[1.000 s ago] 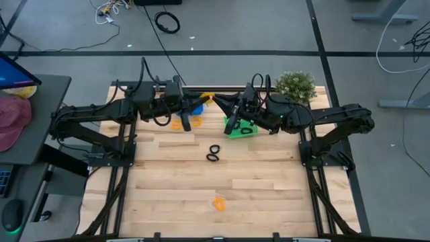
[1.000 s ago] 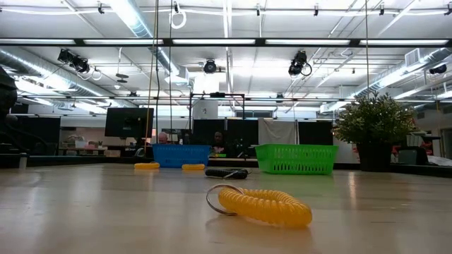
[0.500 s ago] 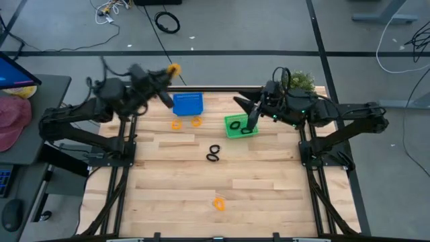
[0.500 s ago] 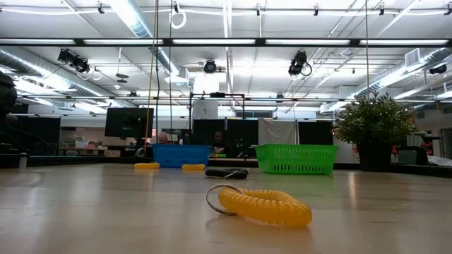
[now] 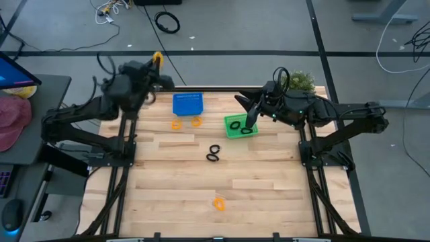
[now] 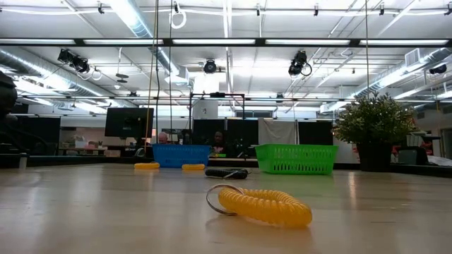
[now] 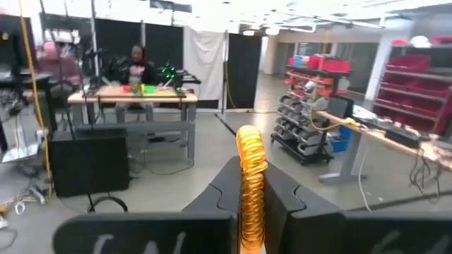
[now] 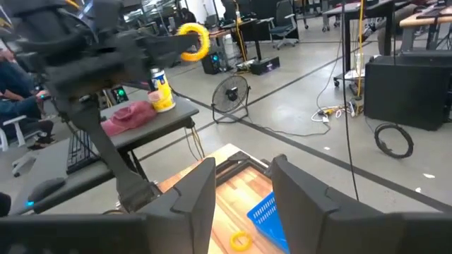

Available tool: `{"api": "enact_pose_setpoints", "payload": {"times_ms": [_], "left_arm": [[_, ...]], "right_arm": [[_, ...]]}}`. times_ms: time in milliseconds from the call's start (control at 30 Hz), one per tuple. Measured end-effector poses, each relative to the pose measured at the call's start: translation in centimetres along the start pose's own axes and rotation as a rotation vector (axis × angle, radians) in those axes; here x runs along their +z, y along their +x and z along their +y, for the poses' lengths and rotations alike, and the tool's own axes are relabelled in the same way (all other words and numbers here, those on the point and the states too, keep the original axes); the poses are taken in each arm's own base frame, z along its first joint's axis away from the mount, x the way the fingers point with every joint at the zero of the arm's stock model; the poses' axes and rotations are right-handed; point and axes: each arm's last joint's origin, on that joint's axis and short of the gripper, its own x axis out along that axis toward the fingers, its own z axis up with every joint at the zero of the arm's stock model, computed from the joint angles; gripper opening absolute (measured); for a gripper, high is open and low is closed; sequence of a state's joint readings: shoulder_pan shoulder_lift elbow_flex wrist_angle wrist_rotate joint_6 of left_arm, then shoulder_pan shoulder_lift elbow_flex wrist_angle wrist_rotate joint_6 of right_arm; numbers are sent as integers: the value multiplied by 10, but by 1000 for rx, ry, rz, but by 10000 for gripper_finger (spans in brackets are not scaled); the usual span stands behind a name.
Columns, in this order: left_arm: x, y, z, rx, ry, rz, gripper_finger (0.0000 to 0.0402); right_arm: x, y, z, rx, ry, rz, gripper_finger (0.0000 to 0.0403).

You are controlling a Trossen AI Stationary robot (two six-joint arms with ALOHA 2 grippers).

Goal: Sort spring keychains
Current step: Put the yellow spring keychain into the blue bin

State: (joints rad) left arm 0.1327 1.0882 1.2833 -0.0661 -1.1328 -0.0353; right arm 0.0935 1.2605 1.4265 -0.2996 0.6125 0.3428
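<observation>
Holding an orange keychain [image 7: 251, 185] pinched high off-table was the left gripper [image 5: 156, 64] | right gripper [image 5: 246, 115] spread, empty, over green basket [image 5: 232, 131] with seemingly black keychains [image 5: 237, 126] | loose: black pair [image 5: 213, 153], three orange [image 5: 218, 202].

Two keychains [image 5: 185, 123] lie before the left basket [image 5: 187, 103]; another keychain [image 5: 219, 203] lies near the table's front edge.
</observation>
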Motion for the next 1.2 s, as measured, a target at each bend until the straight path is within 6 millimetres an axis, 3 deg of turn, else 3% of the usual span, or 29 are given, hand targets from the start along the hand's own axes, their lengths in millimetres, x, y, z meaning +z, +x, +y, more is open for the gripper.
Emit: {"api": "enact_pose_setpoints", "payload": {"times_ms": [333, 667, 900, 1067, 1200], "left_arm": [[-15, 72, 15, -81, -97, 57, 24], [-23, 148, 8, -56, 107, 552, 24], [-69, 185, 2, -93, 192, 959, 24], [-111, 186, -9, -78, 314, 1087, 24], [-145, 184, -14, -60, 300, 1125, 24]], "right_arm": [[0, 0, 0, 0, 50, 3, 139], [-2, 0, 1, 44, 99, 38, 139], [-6, 0, 1, 69, 122, 87, 139], [-8, 0, 1, 72, 113, 105, 139], [-8, 0, 1, 72, 113, 105, 139]]}}
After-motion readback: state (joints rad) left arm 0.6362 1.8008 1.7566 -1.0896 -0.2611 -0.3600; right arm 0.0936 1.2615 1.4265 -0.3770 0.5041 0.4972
